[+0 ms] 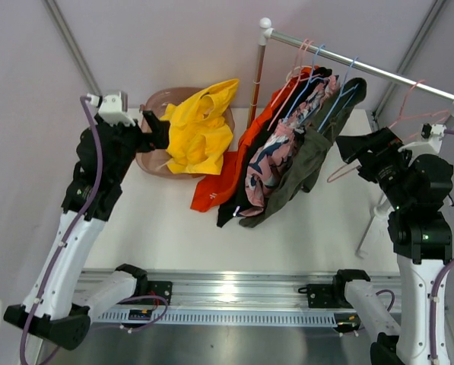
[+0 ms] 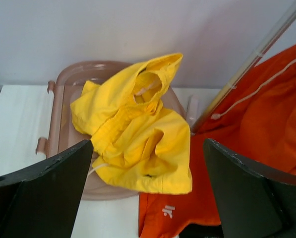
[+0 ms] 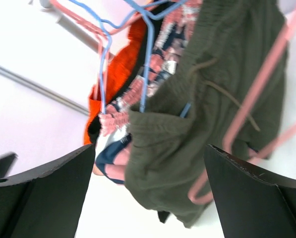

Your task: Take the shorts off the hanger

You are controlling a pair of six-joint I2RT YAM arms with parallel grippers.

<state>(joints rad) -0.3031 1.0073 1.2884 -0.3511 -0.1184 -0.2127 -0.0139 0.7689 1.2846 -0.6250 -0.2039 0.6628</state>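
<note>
Four shorts (image 1: 276,156) hung limp: soft, light cloth. I favoured gripping the waistband of the olive pair (image 3: 207,129). Both jaws stood open, empty.

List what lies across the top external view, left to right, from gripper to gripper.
From the left: left gripper → yellow shorts lying in the basin → orange shorts → pink patterned shorts → olive-green shorts → right gripper.

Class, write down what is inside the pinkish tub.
The yellow shorts lie heaped inside the tub, one edge spilling over its rim. The tub's floor beneath them is covered.
</note>
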